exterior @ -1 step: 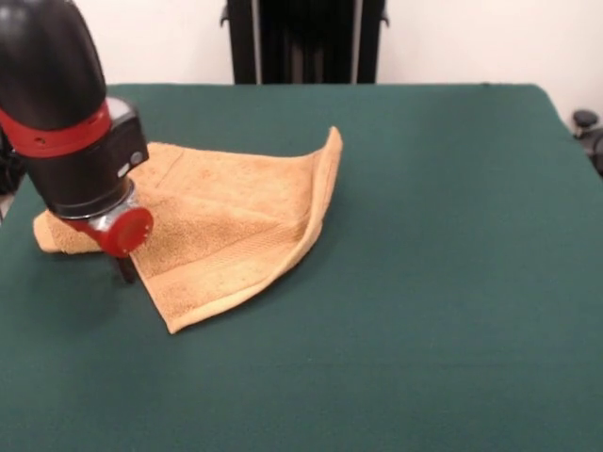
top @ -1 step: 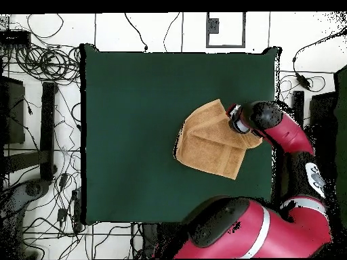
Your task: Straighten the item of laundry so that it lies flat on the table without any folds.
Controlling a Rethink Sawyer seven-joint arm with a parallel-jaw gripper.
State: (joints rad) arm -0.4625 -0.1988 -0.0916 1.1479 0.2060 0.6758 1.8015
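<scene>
Table point(exterior @ -1 step: 452, 282): dark green cloth cover, plain, filling most of the front view. In the overhead view cables litter the white floor point(top @ -1 step: 41, 81) around it.

Arm point(top @ -1 step: 288, 139): red and black. From above it reaches along one side of the table and ends over the towel's edge. In the front view its black wrist housing with a red band stands low over the towel's left part, with a red disc at its lower end.

Towel point(exterior @ -1 step: 236, 226): golden-tan terry, not flat. It lies on the left half of the table in the front view; from above, it sits toward the side where the arm comes in, roughly mid-depth. One layer is folded over, so the outline is an irregular wedge rather than a square. The right-hand edge stands up as a raised ridge, rising to a peak at the far corner. A woven border band runs along the near edge, slanting down to a pointed corner nearest the camera. Long axis runs mostly sideways: from the far-left end up toward the raised far corner. A small rumpled lobe sticks out at far left, beside the arm.

Gripper point(exterior @ -1 step: 124, 268): only a dark tip shows below the red disc, at the towel's left edge. It is closed; cannot tell whether it grips cloth.
</scene>
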